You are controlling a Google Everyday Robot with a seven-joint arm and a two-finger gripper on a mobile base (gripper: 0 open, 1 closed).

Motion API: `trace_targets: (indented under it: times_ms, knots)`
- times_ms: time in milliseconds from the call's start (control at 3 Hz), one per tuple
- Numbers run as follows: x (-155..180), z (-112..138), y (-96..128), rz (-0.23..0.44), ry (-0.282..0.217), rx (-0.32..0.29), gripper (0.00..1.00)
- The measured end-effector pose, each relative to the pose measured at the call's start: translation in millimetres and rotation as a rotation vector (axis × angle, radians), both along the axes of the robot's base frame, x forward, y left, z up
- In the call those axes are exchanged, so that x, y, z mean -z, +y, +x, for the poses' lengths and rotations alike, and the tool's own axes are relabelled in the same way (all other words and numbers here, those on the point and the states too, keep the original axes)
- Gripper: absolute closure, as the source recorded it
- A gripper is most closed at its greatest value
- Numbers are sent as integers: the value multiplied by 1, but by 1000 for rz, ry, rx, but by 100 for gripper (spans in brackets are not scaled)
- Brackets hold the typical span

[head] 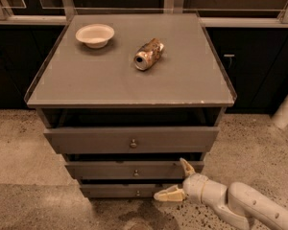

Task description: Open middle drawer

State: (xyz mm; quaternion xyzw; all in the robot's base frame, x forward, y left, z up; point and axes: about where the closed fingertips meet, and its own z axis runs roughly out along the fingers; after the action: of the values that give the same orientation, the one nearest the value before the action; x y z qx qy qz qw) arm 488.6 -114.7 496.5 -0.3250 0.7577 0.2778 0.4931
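Note:
The grey cabinet has three flat drawer fronts. The middle drawer (pixel 134 169) is the second front, with a small round knob (pixel 135 173) at its centre. My gripper (pixel 174 180) comes in from the lower right on a white arm and is open. One finger (pixel 186 166) lies against the middle drawer's right end and the other finger (pixel 166 194) points left over the lowest drawer (pixel 129 190). The gripper is to the right of the knob and below it, not touching it.
A white bowl (pixel 95 35) and a crushed can on its side (pixel 149 54) lie on the cabinet top (pixel 86 85). The top drawer (pixel 132 139) sticks out furthest. Dark cabinets stand behind. A white post (pixel 287 110) is at the right. Speckled floor surrounds the cabinet.

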Motion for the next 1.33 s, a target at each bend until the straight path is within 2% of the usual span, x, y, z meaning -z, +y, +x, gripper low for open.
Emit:
trace_targets:
  times_ms: [667,1000,1333]
  knots:
    - [12,23,-11,-95,-31,-8,0]
    - [32,77,-31,-191,-65,-20,0]
    - [32,79,-32,-193,-66,-19,0]
